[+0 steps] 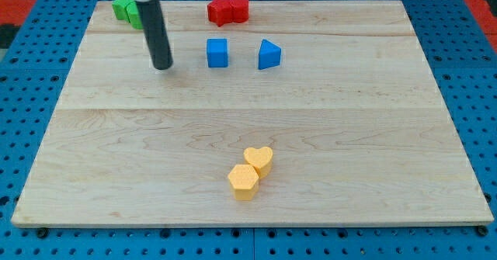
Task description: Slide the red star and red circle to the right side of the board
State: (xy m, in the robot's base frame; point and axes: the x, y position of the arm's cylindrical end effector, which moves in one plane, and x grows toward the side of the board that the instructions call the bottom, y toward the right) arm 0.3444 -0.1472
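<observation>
The red star [220,12] and the red circle [239,8] sit touching each other near the view's top, a little left of centre, the star on the left. My tip [162,67] rests on the board below and to the left of them, left of the blue cube [217,53]. The rod rises from the tip toward the view's top left.
A blue triangle [269,55] lies right of the blue cube. Green blocks [126,10] sit at the top left, partly hidden by the rod. A yellow heart [259,159] and a yellow hexagon [244,182] touch near the bottom centre. The wooden board [373,136] lies on a blue pegboard.
</observation>
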